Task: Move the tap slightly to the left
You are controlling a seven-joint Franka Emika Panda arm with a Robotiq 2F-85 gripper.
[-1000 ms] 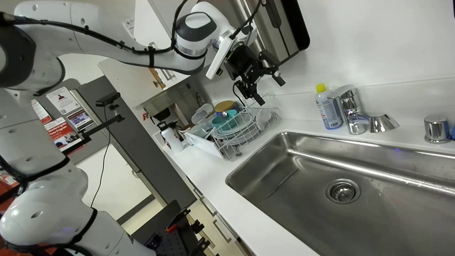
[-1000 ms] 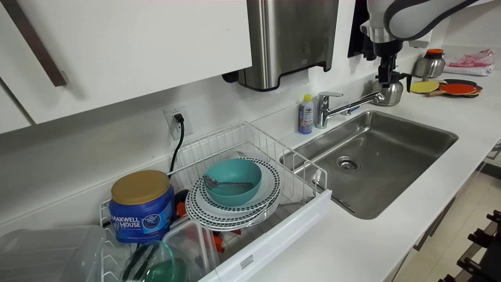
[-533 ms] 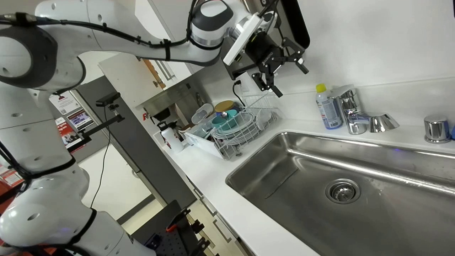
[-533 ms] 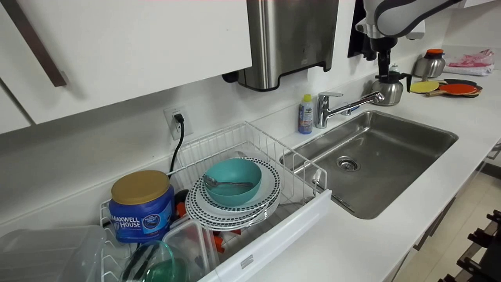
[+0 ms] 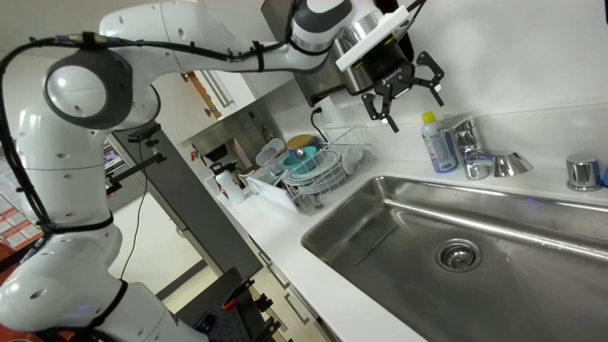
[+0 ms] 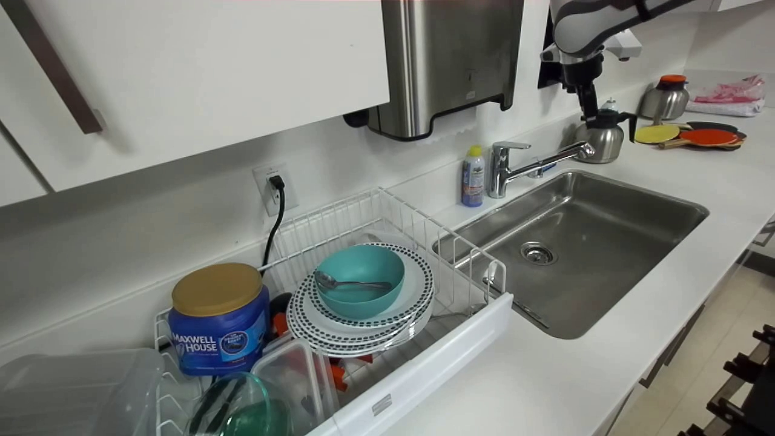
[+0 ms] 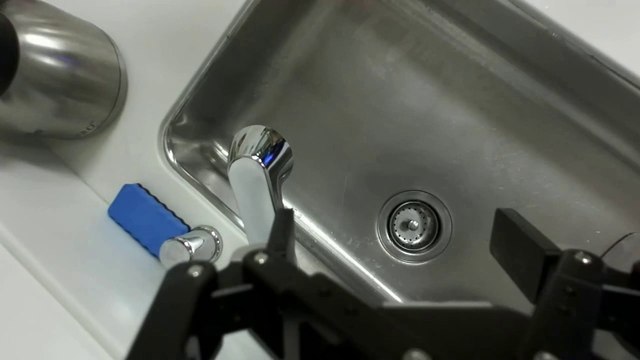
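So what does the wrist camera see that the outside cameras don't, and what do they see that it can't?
Only the wrist view: most of the blue block; both exterior views seem to catch just a sliver of it.

Only the exterior views: the white arm, turquoise bowl, plates and yellow-capped bottle.

All share: the tap, sink, drain and open gripper.

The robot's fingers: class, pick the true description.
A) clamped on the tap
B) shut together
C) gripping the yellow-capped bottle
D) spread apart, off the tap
D: in an exterior view the fingers stand well apart, with a visible gap between them and the tap.
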